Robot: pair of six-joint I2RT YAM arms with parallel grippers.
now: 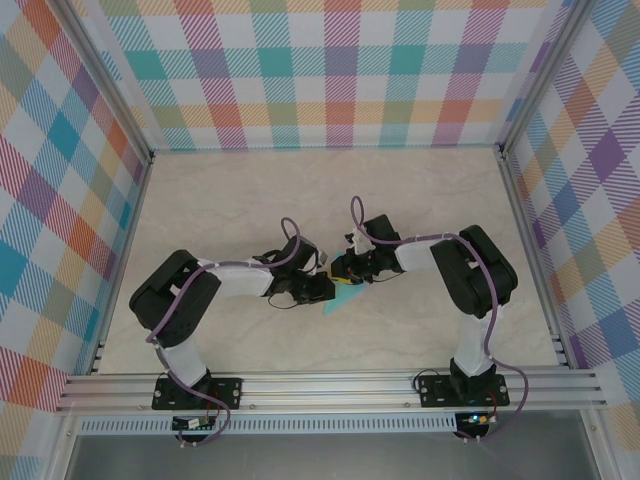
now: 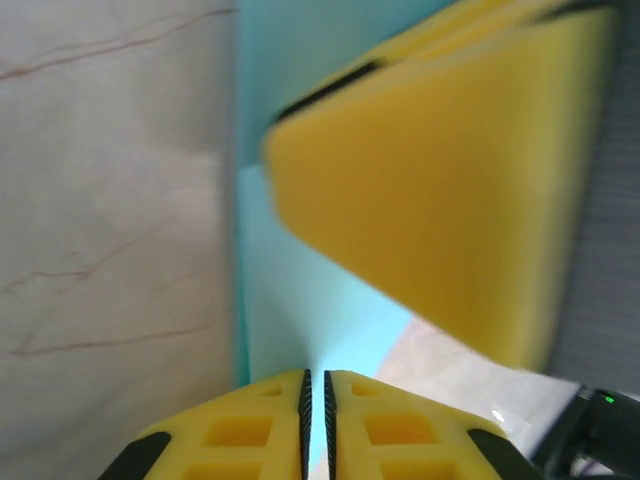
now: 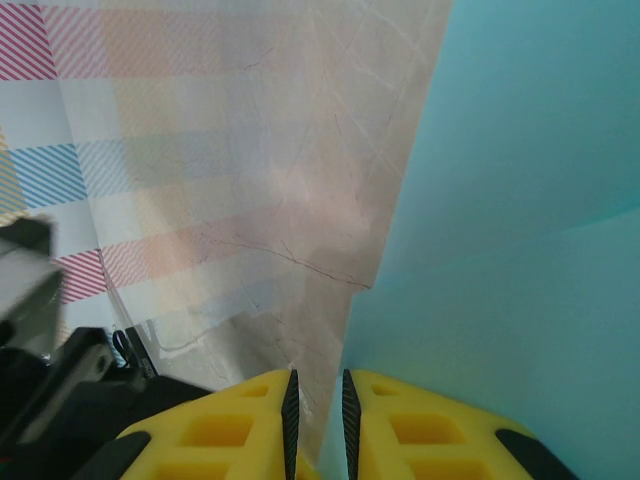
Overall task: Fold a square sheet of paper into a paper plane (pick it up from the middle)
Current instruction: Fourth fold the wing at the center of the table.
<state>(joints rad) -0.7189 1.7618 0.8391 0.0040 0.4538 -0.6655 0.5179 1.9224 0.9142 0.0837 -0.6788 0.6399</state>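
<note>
The light cyan sheet of paper [image 1: 345, 298] is folded and shows as a small pointed piece at the table's middle, between the two arms. My left gripper [image 1: 325, 290] reaches it from the left. In the left wrist view its fingertips [image 2: 316, 385] are closing on a thin edge of the paper [image 2: 300, 300]. My right gripper [image 1: 348, 270] comes in from the right, just above. In the right wrist view it [image 3: 317, 385] is partly open at the paper's edge, with layered paper [image 3: 520, 200] spreading to the right. The right gripper's yellow fingers [image 2: 430, 200] loom blurred close to the left wrist camera.
The marble-look table [image 1: 250, 200] is walled by plaid panels [image 1: 330, 70] at the back and sides. An aluminium rail [image 1: 330, 385] runs along the near edge with both arm bases on it. The two wrists stand very close together.
</note>
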